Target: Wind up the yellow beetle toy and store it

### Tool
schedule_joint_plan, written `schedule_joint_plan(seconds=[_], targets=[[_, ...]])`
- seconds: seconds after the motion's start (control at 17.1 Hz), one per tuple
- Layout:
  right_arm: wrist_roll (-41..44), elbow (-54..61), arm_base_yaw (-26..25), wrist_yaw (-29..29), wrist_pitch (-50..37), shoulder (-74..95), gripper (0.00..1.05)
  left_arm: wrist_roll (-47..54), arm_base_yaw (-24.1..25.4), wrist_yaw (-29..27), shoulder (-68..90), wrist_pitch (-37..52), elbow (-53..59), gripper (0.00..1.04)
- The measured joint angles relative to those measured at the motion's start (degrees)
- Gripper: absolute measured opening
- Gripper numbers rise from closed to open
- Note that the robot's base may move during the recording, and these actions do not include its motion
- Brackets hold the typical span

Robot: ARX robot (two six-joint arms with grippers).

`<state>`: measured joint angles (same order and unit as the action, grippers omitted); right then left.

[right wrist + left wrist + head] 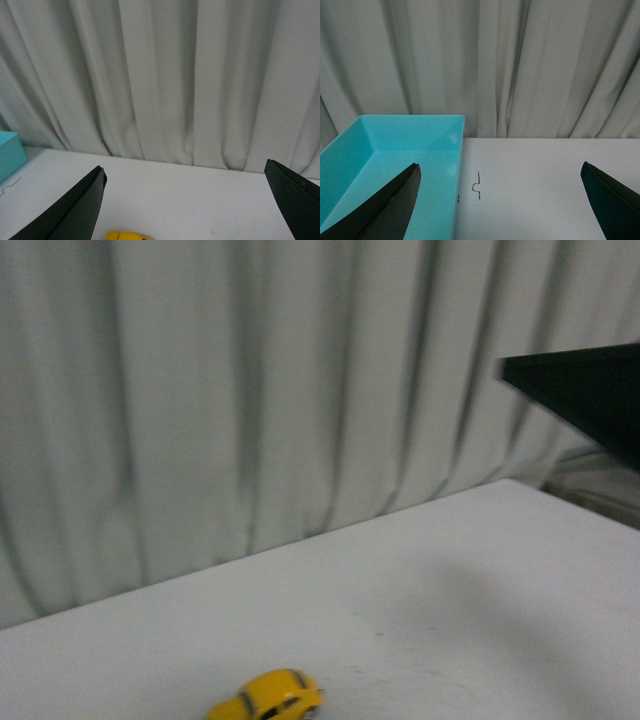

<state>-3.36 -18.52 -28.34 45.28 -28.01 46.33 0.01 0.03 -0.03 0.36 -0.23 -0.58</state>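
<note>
On the table (450,590), bin (395,132) lies bare, beetle (268,697) outside it; left gripper (500,165) and right gripper (185,165) hover, jaws spread wide, empty.

A pale grey-white curtain (250,390) hangs in soft vertical folds behind the white table (450,590), filling everything above the table's far edge in all three views. The table top is matte and plain, and its far edge runs straight along the foot of the curtain. A small black squiggled mark (477,186) sits on the table, and a few faint dark specks (378,633) dot it. The light is even and diffuse, with a broad soft shadow (500,610) toward the table's right end.
</note>
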Motion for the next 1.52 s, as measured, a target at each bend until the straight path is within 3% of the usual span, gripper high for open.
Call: schedule_joint_plan(seconds=[0.12,0.23,0.47,0.82,0.99,1.11,1.52], targets=[[5.5,-7.5,2.2,4.2,1.4,9.0,0.98,0.0,0.0,0.0,0.0,0.0,0.0,0.98],[14.9,-16.2,7.5,6.8,9.9,16.5,0.98,0.0,0.0,0.0,0.0,0.0,0.0,0.98],[44.0,-33.9,20.4,1.5,35.4,37.1,0.98,0.0,0.0,0.0,0.0,0.0,0.0,0.98],[78.8,-50.9,28.0,-9.4,64.1,57.4,0.98,0.0,0.0,0.0,0.0,0.0,0.0,0.98],[88.1,-54.4,29.2,-16.0,69.6,64.1,0.98,0.0,0.0,-0.1,0.0,0.0,0.0,0.98],[92.1,-55.4,29.9,-19.6,68.6,67.2,0.98,0.0,0.0,0.0,0.0,0.0,0.0,0.98],[96.1,-59.3,33.4,-23.3,69.4,74.4,0.98,0.0,0.0,0.0,0.0,0.0,0.0,0.98]])
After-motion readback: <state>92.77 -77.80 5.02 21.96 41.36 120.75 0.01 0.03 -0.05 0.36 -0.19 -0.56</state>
